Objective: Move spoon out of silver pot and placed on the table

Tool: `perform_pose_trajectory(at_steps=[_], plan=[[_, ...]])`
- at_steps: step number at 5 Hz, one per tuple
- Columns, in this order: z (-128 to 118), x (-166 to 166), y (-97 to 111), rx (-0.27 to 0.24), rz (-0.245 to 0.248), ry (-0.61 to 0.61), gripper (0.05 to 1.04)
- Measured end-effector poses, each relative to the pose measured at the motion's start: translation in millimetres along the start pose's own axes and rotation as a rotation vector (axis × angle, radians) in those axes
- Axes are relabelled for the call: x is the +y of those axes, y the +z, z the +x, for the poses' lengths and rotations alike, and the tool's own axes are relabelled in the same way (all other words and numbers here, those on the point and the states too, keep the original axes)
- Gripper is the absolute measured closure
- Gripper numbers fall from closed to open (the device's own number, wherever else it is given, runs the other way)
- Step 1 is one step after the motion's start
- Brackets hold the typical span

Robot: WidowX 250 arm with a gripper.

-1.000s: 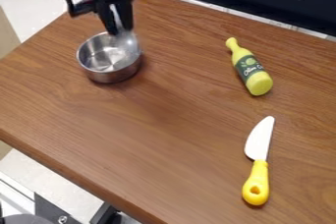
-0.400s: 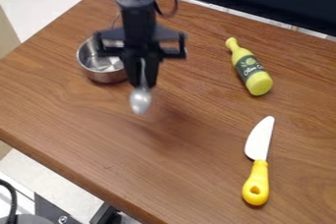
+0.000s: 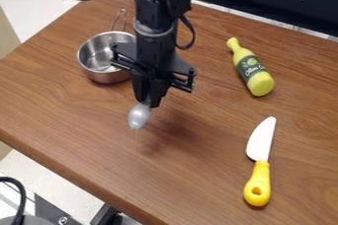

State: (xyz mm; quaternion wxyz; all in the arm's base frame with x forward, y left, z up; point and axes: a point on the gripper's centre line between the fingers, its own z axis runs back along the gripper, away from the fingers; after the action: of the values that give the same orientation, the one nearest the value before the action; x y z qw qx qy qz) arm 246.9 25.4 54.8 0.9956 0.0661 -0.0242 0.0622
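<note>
Silver spoon with an oval bowl (image 3: 138,116) hung bowl-down, outside the pot, above the brown wood-grain table (image 3: 178,179). Black two-finger gripper (image 3: 147,102) had its jaws narrowed, pinching the spoon's upper end. Round silver metal pot (image 3: 105,74) stood upright, partly behind the arm. Yellow-green bottle with a dark label (image 3: 260,84) lay well apart; white-bladed knife with a yellow handle (image 3: 258,182) lay nearer the camera.

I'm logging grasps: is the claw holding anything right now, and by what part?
Yes, the claw holds the spoon by its handle, close to the rounded end, which points down.
</note>
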Motion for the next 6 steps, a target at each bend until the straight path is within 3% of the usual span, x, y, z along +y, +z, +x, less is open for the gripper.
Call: perform_pose_trajectory(at_steps=[1,3,5,6], plan=[[3,5,-10,0.03,0.02,-0.047,0.934],[9,10,-29,0.023,0.05,-0.069,0.934],[5,24,-33,0.067,-0.055,-0.104,0.934],[5,28,-34,0.062,-0.061,-0.102,0.934]])
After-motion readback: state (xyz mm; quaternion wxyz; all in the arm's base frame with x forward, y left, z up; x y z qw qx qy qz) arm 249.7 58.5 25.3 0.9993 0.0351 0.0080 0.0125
